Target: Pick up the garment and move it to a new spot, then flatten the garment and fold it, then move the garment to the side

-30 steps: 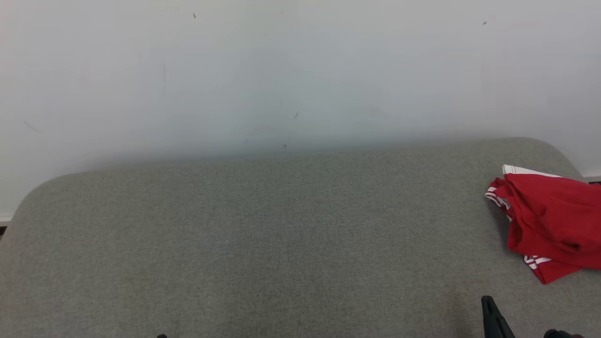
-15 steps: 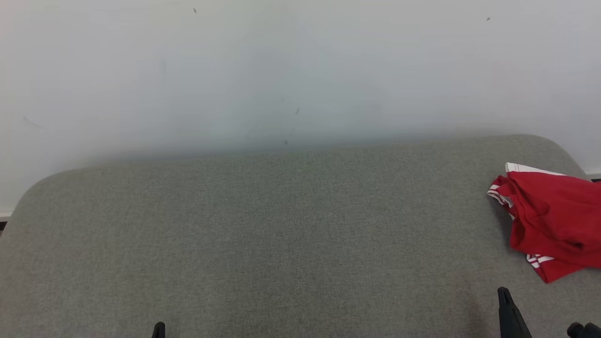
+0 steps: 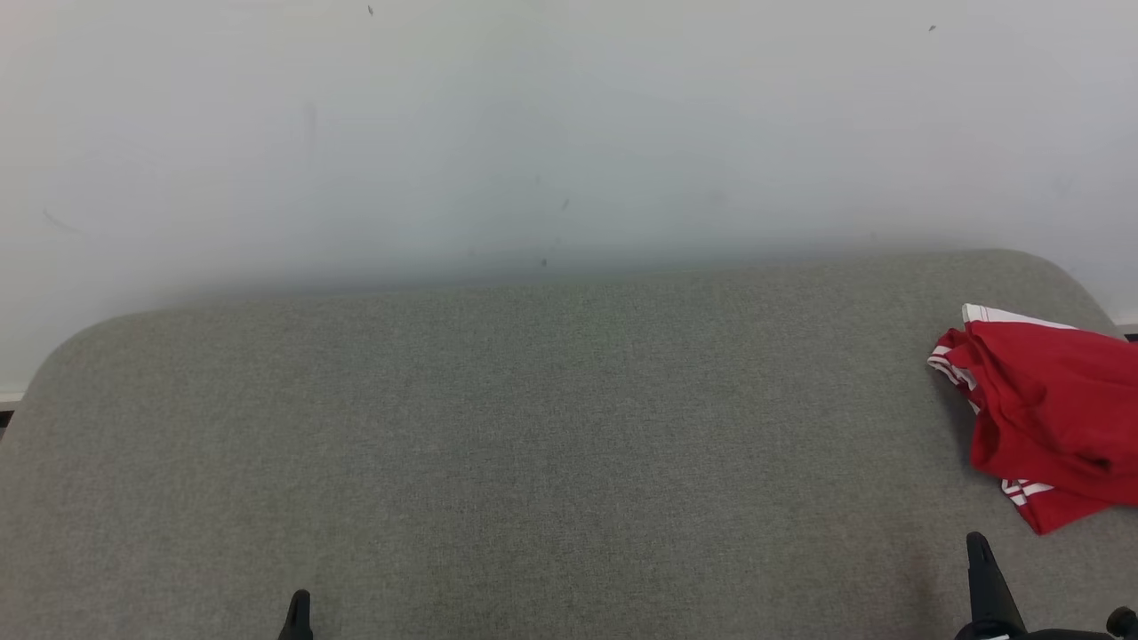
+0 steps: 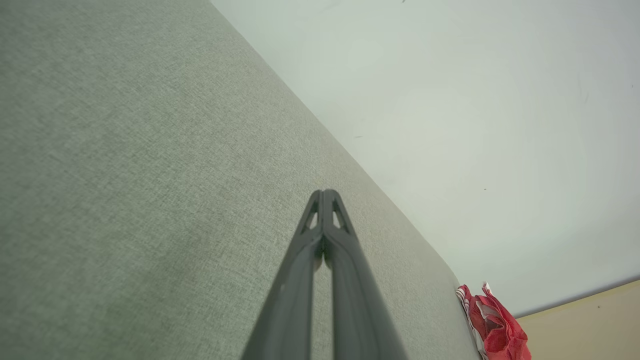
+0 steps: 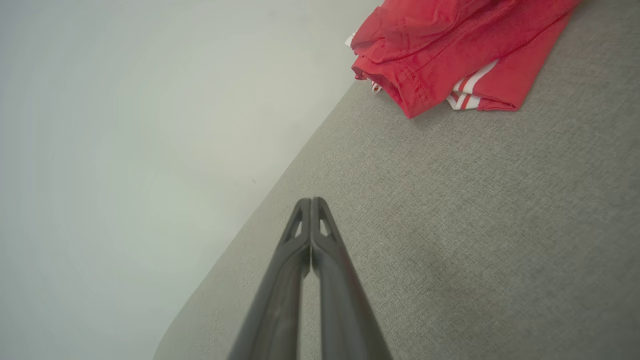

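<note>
Since earlier frame: both tool tips higher in head view; camera shifted slightly.

Head view: red garment (image 3: pixel 1049 418) crumpled at right end of surface (image 3: pixel 533 444), just beyond right tool (image 3: pixel 982 578); left tool (image 3: pixel 298 613) well apart from it. Right arm nearer.

Left wrist view: left tool (image 4: pixel 324 195) fingers pressed together, empty.

Right wrist view: right tool (image 5: pixel 311 202) closed, empty; garment (image 5: pixel 440 45) ahead-right, bunched, white-striped hems.

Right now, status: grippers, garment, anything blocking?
Left gripper shut, empty. Right gripper shut, empty. Red garment bunched at the right end of the grey cushion, untouched, beyond the right gripper. Nothing lies between them.
</note>
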Motion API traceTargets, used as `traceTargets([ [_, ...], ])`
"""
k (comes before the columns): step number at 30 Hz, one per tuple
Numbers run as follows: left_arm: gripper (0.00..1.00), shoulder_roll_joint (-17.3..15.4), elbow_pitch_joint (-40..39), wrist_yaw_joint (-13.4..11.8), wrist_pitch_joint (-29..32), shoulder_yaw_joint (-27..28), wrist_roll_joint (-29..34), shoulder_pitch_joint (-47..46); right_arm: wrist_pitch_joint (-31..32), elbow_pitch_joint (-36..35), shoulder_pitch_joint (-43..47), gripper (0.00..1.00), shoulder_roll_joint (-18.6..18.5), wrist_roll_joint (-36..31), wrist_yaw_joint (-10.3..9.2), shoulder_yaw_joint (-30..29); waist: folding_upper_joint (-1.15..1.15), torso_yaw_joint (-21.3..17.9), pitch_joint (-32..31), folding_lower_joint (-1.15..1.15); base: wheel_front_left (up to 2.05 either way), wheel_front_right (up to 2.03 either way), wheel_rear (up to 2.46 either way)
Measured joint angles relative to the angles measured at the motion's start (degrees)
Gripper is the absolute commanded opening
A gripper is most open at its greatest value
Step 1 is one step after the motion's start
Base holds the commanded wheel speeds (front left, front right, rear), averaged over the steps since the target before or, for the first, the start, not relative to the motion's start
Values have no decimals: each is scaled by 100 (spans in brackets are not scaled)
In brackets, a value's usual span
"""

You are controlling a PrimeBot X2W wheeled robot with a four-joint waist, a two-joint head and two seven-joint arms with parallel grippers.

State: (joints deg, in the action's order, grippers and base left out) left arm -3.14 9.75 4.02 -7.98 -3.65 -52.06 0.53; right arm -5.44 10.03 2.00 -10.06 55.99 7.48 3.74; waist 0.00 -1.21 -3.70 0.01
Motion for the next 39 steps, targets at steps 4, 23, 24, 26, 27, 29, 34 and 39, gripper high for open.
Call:
traceTargets([
  [4,0,-4,56,30,36,-4,-245,-76,49,13,-49,0,-5,216,0,-45,0,5,14,0,0,0,0],
  [23,0,-13,332,102,241,-38,-1470,-447,333,168,-274,0,-38,1558,0,-311,0,33,102,-1,0,0,0],
  [24,0,-13,345,112,246,-40,-1548,-455,345,176,-279,0,-41,1612,0,-322,0,35,106,-1,0,0,0],
  [26,0,-15,374,141,267,-44,-1672,-478,372,186,-300,0,-44,1744,0,-347,0,38,116,-1,0,0,0],
  [27,0,-15,389,143,271,-45,-1725,-505,390,192,-313,0,-45,1813,0,-359,0,39,120,-1,0,0,0],
  [29,0,-16,412,145,289,-46,-1823,-556,401,207,-349,0,-47,1928,0,-385,0,42,129,-1,0,0,0],
  [34,0,-20,482,152,341,-52,-2116,-623,475,234,-389,0,-55,2231,0,-447,0,50,153,-1,0,0,0],
  [39,0,-21,534,193,374,-58,-2393,-698,541,261,-449,0,-64,2518,0,-503,0,58,176,-1,0,0,0],
])
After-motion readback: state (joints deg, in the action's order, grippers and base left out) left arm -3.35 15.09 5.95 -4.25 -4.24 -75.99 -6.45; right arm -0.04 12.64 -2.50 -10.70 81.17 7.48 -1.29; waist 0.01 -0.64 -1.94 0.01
